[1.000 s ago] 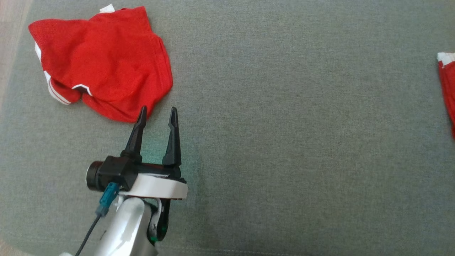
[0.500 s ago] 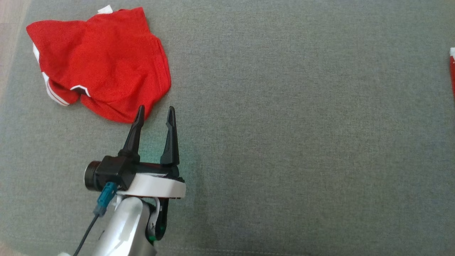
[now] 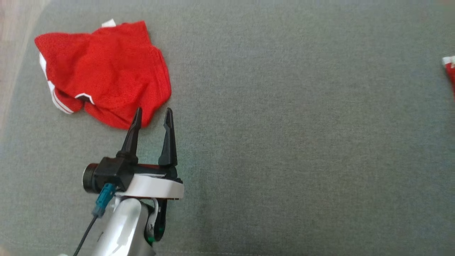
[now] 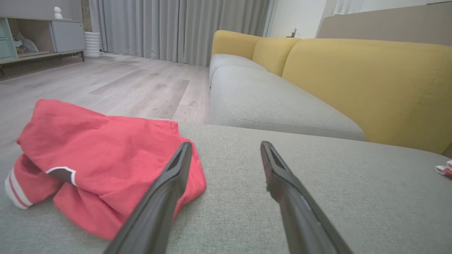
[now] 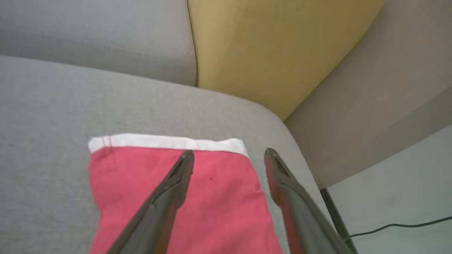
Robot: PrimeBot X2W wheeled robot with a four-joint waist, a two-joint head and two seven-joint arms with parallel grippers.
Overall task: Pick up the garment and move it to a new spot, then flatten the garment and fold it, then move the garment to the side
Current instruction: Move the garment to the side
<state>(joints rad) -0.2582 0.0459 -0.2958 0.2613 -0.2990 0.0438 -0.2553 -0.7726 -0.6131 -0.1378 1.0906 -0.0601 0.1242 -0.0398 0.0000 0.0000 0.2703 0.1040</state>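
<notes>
A crumpled red garment (image 3: 103, 71) with white trim lies at the far left of the grey sofa seat (image 3: 284, 142). My left gripper (image 3: 152, 115) stands open just to the right of its near corner, the left finger overlapping the hem. In the left wrist view the same garment (image 4: 95, 165) lies left of the open left gripper (image 4: 226, 148). A flat, folded red garment (image 5: 123, 183) with a white band lies near the seat's corner. My right gripper (image 5: 229, 153) hovers open over it, with nothing between the fingers. A sliver of this folded garment (image 3: 449, 67) shows at the head view's right edge.
Yellow backrests (image 4: 367, 81) and a further grey cushion (image 4: 275, 106) stand beyond the seat. Wood floor (image 4: 106, 81) lies off the seat's left end. The seat's rounded corner (image 5: 279, 123) drops to a wall gap with a black cable (image 5: 388, 227).
The head camera has shifted, so the whole picture sits a little lower and less of the red piece at the right edge shows. The left gripper stays open beside the crumpled garment.
</notes>
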